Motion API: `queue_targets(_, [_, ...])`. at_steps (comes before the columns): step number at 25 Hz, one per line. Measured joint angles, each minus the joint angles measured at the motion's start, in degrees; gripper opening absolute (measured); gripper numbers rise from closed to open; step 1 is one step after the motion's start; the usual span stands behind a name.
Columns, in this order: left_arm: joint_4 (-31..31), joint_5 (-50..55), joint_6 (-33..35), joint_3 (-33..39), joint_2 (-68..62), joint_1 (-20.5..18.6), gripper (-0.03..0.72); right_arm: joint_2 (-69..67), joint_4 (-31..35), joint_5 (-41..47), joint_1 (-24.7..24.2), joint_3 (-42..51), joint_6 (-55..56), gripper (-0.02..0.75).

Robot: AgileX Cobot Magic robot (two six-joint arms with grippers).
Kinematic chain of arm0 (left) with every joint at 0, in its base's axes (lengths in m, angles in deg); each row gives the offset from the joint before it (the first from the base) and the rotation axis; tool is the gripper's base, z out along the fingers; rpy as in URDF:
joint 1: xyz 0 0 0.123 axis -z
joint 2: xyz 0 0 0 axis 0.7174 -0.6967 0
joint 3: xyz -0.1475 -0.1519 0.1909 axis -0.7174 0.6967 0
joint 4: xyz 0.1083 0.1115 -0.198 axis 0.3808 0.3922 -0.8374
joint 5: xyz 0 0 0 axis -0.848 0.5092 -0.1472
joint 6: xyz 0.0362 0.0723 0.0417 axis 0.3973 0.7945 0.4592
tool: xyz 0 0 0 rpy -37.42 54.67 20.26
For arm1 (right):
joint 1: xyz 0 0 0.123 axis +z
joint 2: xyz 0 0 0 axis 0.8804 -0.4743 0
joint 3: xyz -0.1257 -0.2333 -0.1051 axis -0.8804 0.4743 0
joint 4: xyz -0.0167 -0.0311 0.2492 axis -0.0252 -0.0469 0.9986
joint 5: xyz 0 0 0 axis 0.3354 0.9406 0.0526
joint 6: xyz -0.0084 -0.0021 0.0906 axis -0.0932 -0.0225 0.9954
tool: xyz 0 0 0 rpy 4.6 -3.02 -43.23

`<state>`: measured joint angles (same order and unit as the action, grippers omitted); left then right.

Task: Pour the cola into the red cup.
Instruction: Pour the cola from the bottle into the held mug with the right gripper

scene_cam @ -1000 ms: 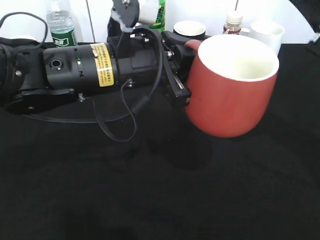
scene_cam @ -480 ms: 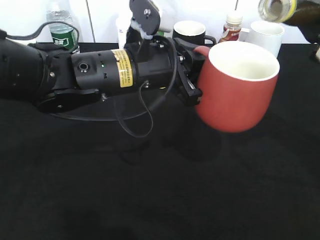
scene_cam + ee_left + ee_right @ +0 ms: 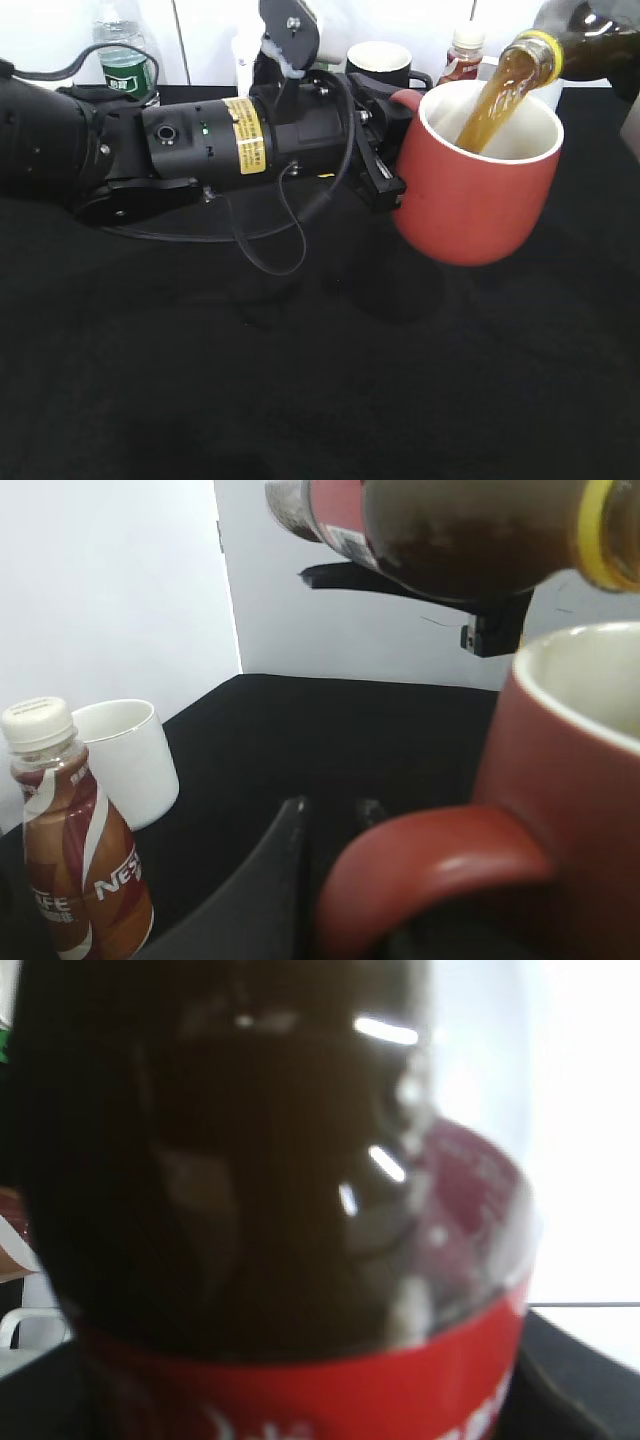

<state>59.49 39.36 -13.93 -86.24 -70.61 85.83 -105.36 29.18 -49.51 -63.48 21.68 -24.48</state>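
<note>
Amber liquid streams from the tilted cola bottle (image 3: 585, 45) into the red cup (image 3: 478, 175), which we see raised above the black table (image 3: 300, 400). Our left arm lies stretched out level, its left gripper (image 3: 385, 150) clamped on the cup's handle (image 3: 430, 865). The bottle enters from the upper right, mostly cut off by the frame. The right gripper is holding the bottle, which fills its wrist view.
</note>
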Motion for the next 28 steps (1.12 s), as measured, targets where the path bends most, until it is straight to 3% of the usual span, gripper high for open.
queue_targets(22, [0.39,0.29,0.57,0.00,-0.06,0.00,0.092,0.00,1.58,-0.17,0.00,-0.05,-5.08,0.500])
queue_targets(28, [-5.46,-2.07,4.30,0.00,-0.06,0.00,0.092,0.04,-0.67,-3.60,0.00,-0.05,22.28,0.499])
